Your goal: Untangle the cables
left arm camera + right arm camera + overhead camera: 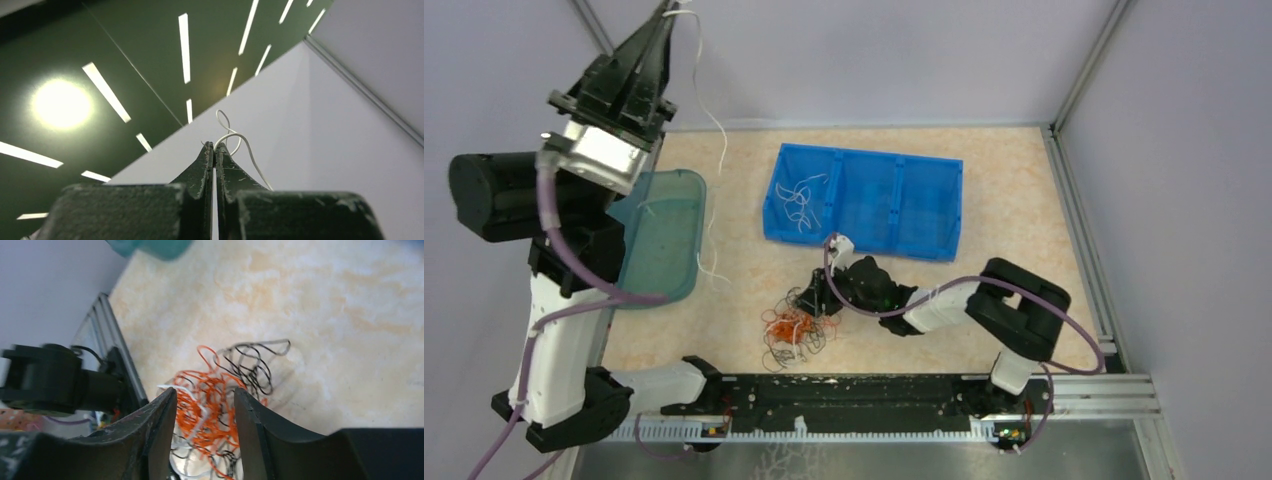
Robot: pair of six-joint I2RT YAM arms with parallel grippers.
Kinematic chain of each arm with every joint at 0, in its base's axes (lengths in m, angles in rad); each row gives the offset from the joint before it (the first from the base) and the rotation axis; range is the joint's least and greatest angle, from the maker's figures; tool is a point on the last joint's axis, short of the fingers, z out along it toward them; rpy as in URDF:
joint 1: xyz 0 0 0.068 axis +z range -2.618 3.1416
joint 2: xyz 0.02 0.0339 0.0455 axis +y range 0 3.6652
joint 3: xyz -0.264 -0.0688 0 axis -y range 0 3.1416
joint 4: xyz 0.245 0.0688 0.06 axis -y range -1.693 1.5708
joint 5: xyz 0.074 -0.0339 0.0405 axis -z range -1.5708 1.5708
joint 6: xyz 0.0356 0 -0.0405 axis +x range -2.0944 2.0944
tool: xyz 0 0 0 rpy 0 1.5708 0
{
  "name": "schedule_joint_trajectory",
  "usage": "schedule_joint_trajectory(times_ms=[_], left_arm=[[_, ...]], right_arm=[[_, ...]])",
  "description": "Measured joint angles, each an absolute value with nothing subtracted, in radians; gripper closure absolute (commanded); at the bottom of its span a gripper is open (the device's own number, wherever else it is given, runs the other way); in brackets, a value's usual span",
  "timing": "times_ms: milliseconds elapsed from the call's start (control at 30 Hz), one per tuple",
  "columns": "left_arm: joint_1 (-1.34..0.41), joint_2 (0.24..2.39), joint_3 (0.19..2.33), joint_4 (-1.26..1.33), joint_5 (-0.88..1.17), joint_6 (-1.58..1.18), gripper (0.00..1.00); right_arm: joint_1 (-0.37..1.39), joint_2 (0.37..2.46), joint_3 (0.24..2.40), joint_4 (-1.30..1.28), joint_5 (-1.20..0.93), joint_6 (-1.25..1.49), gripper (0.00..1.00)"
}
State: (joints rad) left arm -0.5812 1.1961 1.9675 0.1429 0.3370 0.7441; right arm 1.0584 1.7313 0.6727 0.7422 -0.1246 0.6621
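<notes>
Pinching a white strand (235,137) between jaws pressed together, the left gripper (214,146) is held high. The strand is seen hanging far below it, its lower end trailing onto the worktop (1024,200) just beside the teal tray (686,180). Off to the right and much lower, the right gripper (205,392) is set with its jaws apart. The tangle (210,412) of orange, black and white cables is straddled between and just beneath its fingers.

Two risks may be judged. The thin strand could be pulled from the left gripper if it is snagged on the tray rim while being carried. If the right gripper is closed where it stands, several strands could be caught at once and the knot dragged rather than loosened.

The contents of the teal tray, below the left gripper, cannot be made out clearly. In the blue bin (864,157), beyond the right gripper, white strands (799,200) are gathered in the leftmost compartment. Nothing can be made out in the other two.
</notes>
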Motion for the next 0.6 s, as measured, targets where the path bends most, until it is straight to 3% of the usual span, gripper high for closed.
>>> schedule_joint_trajectory(times_ms=[233, 600], left_arm=[[-0.581, 1.154, 1.728, 0.126, 0.272, 0.803, 0.98], [-0.581, 1.118, 1.439, 0.103, 0.179, 0.818, 1.00]], right_arm=[[1.058, 1.475, 0.648, 0.703, -0.058, 0.628, 0.34], [1.026, 1.230, 0.569, 0.582, 0.057, 0.606, 0.31]])
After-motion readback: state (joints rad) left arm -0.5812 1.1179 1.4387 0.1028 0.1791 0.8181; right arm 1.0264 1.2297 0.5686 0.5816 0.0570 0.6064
